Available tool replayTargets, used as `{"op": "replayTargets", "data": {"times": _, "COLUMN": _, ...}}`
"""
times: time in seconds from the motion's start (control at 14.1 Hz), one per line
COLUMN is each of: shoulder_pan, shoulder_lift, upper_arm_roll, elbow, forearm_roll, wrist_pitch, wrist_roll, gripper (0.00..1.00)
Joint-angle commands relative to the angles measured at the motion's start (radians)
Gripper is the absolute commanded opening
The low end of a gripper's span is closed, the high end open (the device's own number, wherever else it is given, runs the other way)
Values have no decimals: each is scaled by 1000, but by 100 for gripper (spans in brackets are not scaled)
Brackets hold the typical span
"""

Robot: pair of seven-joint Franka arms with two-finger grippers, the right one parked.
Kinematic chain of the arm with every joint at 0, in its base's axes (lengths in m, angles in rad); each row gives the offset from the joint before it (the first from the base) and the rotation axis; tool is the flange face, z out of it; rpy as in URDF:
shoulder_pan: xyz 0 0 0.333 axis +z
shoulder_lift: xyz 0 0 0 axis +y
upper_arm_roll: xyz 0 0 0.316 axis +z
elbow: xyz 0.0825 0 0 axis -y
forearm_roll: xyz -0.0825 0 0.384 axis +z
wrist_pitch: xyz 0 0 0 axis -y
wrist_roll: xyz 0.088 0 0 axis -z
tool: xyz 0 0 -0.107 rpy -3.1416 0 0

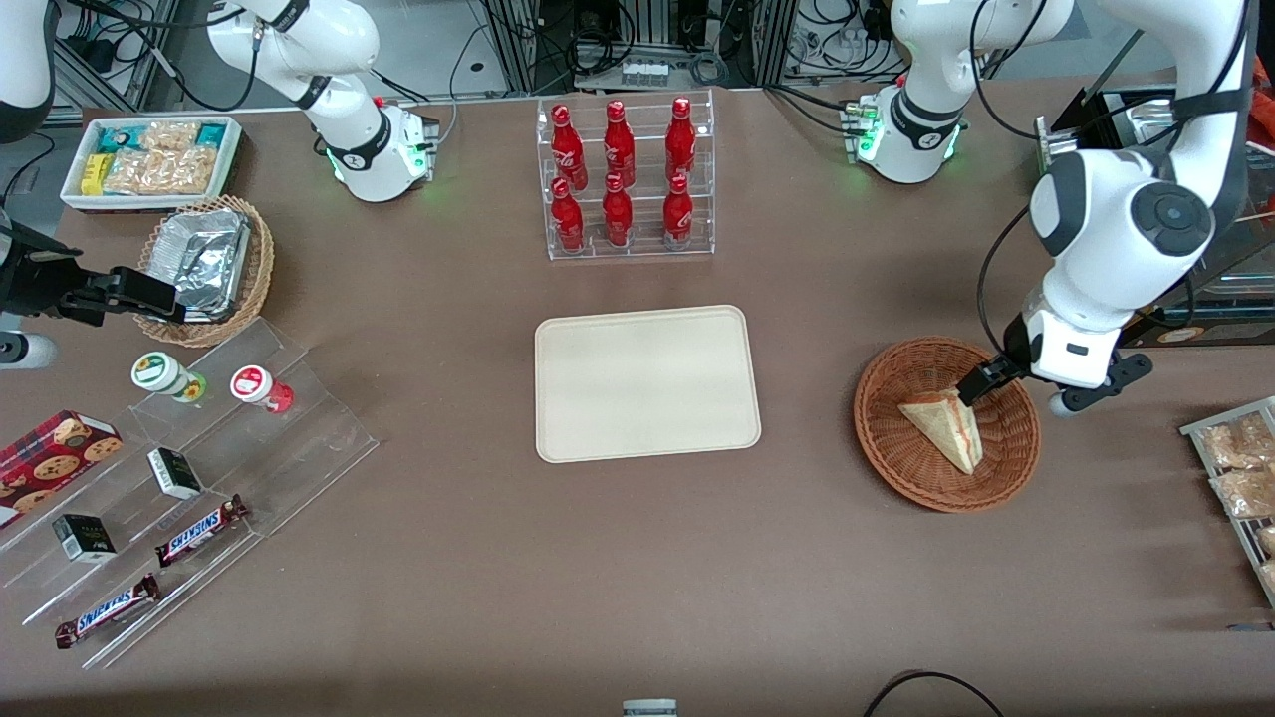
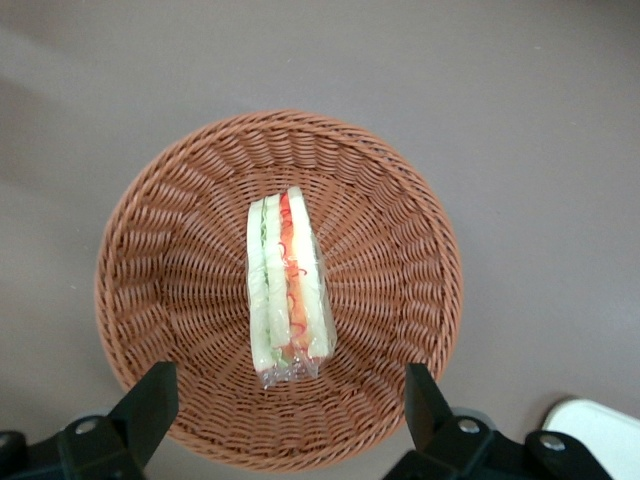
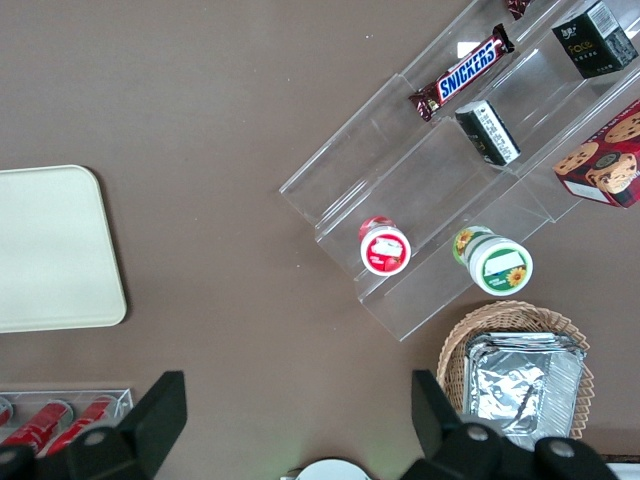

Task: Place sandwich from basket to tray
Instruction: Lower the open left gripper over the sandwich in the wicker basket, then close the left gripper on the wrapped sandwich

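Note:
The sandwich point(image 1: 946, 428) is a pale bread wedge in clear wrap, lying in the reddish-brown wicker basket point(image 1: 887, 443) toward the working arm's end of the table. In the left wrist view the sandwich point(image 2: 288, 290) shows its green and red-orange filling edge, in the middle of the basket point(image 2: 180, 250). My left gripper point(image 1: 981, 383) hovers open above the basket's rim, just farther from the front camera than the sandwich; its fingers point(image 2: 150, 405) stand wide apart and hold nothing. The cream-beige tray point(image 1: 645, 383) lies flat at the table's middle.
A clear rack of red bottles point(image 1: 623, 179) stands farther from the front camera than the tray. Bagged snacks point(image 1: 1240, 468) lie near the working arm's table edge. Toward the parked arm's end are a tan basket with foil container point(image 1: 204, 264), clear tiered shelves point(image 1: 189, 488) and a white snack bin point(image 1: 149, 159).

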Motion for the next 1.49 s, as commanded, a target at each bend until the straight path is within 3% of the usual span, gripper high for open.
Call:
{"op": "replayTargets", "data": {"times": 0.0, "shoulder_pan": -2, "shoulder_lift": 49, "upper_arm_roll": -2, "elbow": -20, "forearm_roll": -6, "wrist_pitch": 69, "wrist_roll": -50, "gripper": 100}}
{"op": "replayTargets", "data": {"times": 0.99, "shoulder_pan": -2, "shoulder_lift": 190, "upper_arm_roll": -3, "elbow": -74, "forearm_roll": -6, "wrist_pitch": 221, "wrist_roll": -77, "gripper": 97}}
{"op": "replayTargets", "data": {"times": 1.13, "shoulder_pan": -2, "shoulder_lift": 194, "upper_arm_roll": -3, "elbow": -74, "forearm_roll": -6, "wrist_pitch": 220, "wrist_roll": -82, "gripper": 71}}
{"op": "replayTargets", "data": {"times": 1.28, "shoulder_pan": -2, "shoulder_lift": 196, "upper_arm_roll": -3, "elbow": -71, "forearm_roll": -6, "wrist_pitch": 217, "wrist_roll": -100, "gripper": 31}}
{"op": "replayTargets", "data": {"times": 1.35, "shoulder_pan": -2, "shoulder_lift": 194, "upper_arm_roll": -5, "elbow": -68, "forearm_roll": -6, "wrist_pitch": 212, "wrist_roll": -102, "gripper": 17}}
{"op": "replayTargets", "data": {"times": 1.42, "shoulder_pan": -2, "shoulder_lift": 193, "upper_arm_roll": -5, "elbow": -63, "forearm_roll": -6, "wrist_pitch": 211, "wrist_roll": -102, "gripper": 12}}
